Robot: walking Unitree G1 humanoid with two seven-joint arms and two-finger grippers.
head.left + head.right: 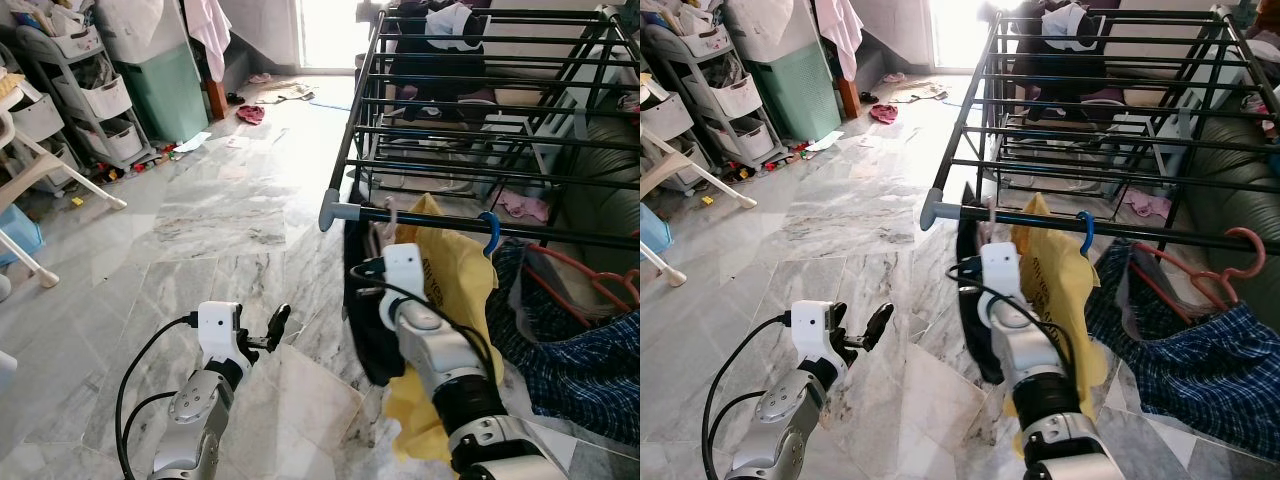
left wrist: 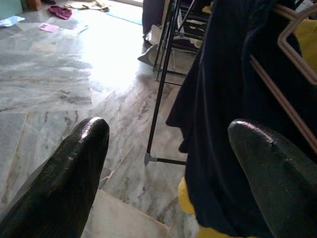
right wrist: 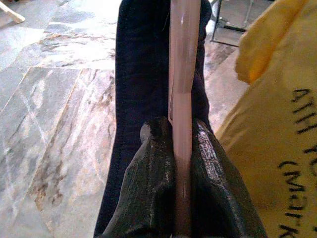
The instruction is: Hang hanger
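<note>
My right claw point(image 3: 181, 163) is clamped narrow on the pale pink plastic hanger point(image 3: 182, 74) carrying a dark navy garment point(image 1: 362, 320), held just under the black metal drying rack's front rail point(image 1: 500, 228), beside the yellow shirt point(image 1: 455, 290). If the hook misses the rail, the hanger could slide off (the garment's weight pulls down). The right wrist view shows the pinch; the head views show the rail. My left claw point(image 1: 270, 328) hangs wide, idle.

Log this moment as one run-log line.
task: hang hanger | right gripper: shut on pink hanger with dark garment, at rack rail | left gripper: open, idle | neighbour: yellow shirt
</note>
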